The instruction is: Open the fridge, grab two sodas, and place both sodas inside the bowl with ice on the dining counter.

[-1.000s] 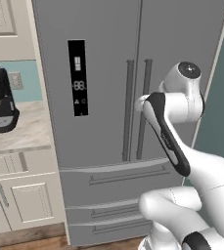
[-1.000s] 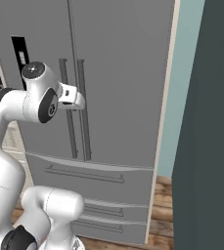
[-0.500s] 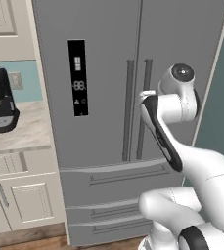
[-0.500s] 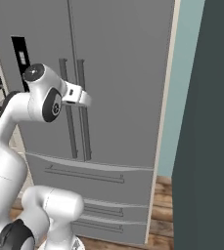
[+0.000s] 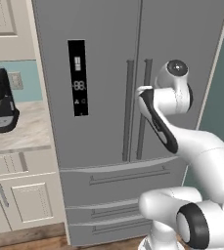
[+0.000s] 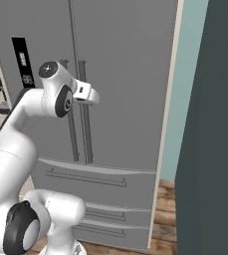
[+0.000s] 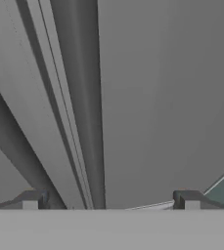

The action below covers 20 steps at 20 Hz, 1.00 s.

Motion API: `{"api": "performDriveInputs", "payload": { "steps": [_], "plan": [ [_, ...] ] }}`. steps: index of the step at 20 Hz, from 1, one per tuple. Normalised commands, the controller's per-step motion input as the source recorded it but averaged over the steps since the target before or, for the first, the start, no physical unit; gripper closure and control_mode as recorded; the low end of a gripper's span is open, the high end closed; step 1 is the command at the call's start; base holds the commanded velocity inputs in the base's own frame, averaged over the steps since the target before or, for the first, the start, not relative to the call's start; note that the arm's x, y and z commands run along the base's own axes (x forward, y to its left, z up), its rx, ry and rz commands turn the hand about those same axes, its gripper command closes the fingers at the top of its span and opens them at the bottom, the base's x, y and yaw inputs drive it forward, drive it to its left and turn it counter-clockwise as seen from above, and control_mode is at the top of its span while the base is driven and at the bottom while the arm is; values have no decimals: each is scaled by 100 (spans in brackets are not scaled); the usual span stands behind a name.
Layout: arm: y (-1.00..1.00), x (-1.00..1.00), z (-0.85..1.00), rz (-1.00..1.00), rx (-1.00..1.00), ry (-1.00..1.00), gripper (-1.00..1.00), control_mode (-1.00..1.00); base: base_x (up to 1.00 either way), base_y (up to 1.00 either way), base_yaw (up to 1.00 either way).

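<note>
The fridge [image 5: 103, 58] is a tall grey French-door unit, both doors shut, also seen from the other side as the fridge [image 6: 130, 64]. My gripper [image 6: 91, 94] is at mid-height right in front of the two vertical bar handles [image 5: 128, 110]. In the hand view my gripper [image 7: 109, 201] is open, its fingertips [image 7: 31, 200] set wide apart. One handle bar [image 7: 69, 122] runs up between them, and nothing is gripped. The sodas, the bowl with ice and the dining counter are out of view.
A black coffee machine [image 5: 1, 100] stands on the wall counter [image 5: 20, 134] left of the fridge, above cream cabinets [image 5: 23, 195]. A teal wall [image 5: 221, 97] borders the fridge's right side. A dark panel [image 6: 215, 129] rises close at the right. The floor [image 6: 165, 219] is wood.
The arm has stretched forward and the hand has moved closer to the fridge's handles. The jaws have stayed open.
</note>
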Motion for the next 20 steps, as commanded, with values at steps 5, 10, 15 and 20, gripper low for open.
{"api": "performDriveInputs", "payload": {
  "steps": [5, 10, 15, 20],
  "plan": [
    [2, 34, -15, 8, 0, -1, -100, -100, 0, 0, 0],
    [1, 45, -13, 6, 2, -3, -100, -100, 0, 0, 0],
    [15, 43, -11, 2, 2, -1, -100, -100, 0, 0, 0],
    [14, 42, -14, 1, 2, -1, -100, -100, 0, 0, 0]
  ]
}}
